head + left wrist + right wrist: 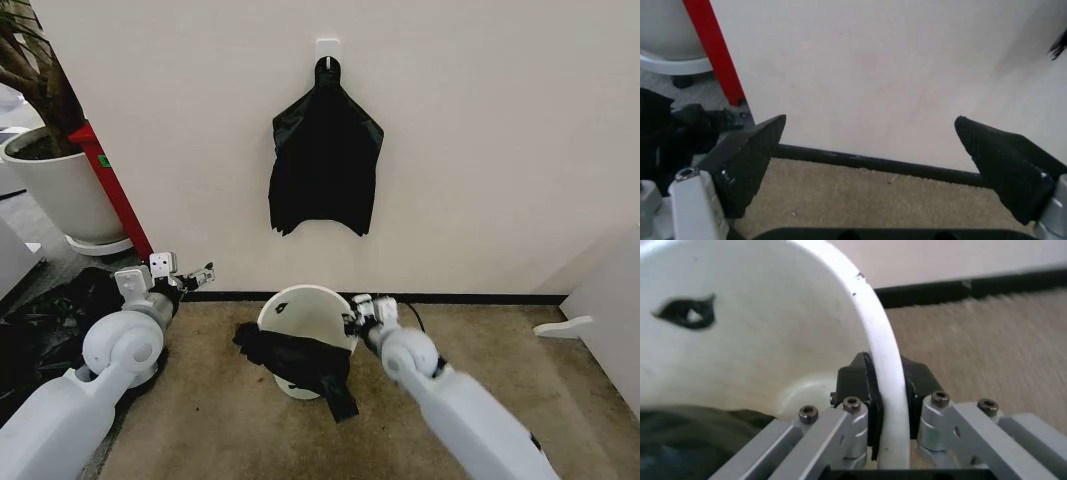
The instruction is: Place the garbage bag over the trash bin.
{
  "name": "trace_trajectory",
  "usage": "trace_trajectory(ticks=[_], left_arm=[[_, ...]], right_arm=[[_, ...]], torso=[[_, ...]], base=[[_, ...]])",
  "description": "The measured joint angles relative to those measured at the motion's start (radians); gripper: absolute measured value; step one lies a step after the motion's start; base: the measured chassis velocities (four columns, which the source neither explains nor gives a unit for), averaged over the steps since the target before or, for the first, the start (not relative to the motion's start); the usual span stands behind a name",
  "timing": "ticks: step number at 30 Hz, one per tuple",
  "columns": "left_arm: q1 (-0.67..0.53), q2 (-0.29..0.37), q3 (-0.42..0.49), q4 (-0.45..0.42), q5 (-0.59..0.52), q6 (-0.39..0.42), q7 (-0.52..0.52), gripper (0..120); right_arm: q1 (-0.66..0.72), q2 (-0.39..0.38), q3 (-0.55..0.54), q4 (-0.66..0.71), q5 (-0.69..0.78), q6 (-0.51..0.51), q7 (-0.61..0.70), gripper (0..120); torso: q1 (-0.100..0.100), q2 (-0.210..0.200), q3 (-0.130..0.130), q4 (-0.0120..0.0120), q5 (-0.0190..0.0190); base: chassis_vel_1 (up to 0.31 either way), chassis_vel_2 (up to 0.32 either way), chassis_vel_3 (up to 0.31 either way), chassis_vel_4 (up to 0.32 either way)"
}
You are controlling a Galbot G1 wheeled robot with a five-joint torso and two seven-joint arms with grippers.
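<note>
Garbage bag (300, 362) lies draped across the trash bin's (310, 310) near rim, well right of the left gripper (192, 278), whose fingers hang spread and empty; the right gripper (352, 318), nearer, pinches the bin's rim beside it.

Trash bin (305, 312) was smooth white plastic, faintly shiny along rim, small black mark inside. Garbage bag (300, 362) draped over it was thin black plastic film, wrinkled. Right gripper (881, 390) had matt black pads clamped on bin rim, bare grey metal links with dark screw heads. Left gripper (870, 150) showed matt black, slightly rough finger pads (750, 157), spread apart. Floor (220, 420) was coarse beige carpet. Wall (480, 130) looked matt, smooth, off-white. Arm shells were smooth white plastic.
</note>
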Motion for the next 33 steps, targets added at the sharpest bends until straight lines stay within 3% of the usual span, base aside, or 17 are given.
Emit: trace_trajectory(ticks=[3,9,16,28,33], left_arm=[[-0.001,-0.002,0.007,0.002,0.000,-0.002,0.000,100],[0.010,-0.009,0.016,-0.012,0.001,-0.003,0.000,100],[0.050,-0.010,0.010,-0.036,0.010,-0.002,-0.001,100],[0.074,-0.022,0.015,-0.043,0.026,0.000,-0.002,100],[0.071,-0.030,0.036,-0.033,0.037,-0.001,-0.002,100]], right_arm=[[-0.058,0.035,0.039,0.064,0.056,0.082,0.152,4],[-0.095,0.124,0.092,0.117,0.112,0.188,0.318,4],[-0.149,0.235,0.121,0.116,0.112,0.255,0.317,4],[-0.192,0.308,0.106,0.027,-0.014,0.323,0.299,4],[-0.202,0.311,0.096,0.023,-0.067,0.318,0.295,19]], torso=[[0.000,0.000,0.000,0.0001,-0.0003],[0.000,0.000,0.000,0.0003,-0.0001],[0.000,0.000,0.000,0.0003,-0.0003],[0.000,0.000,0.000,0.0002,-0.0003],[0.000,0.000,0.000,0.0005,0.0002]], base=[[0.000,0.000,0.000,0.000],[0.000,0.000,0.000,0.000],[0.000,0.000,0.000,0.000],[0.000,0.000,0.000,0.000],[0.000,0.000,0.000,0.000]])
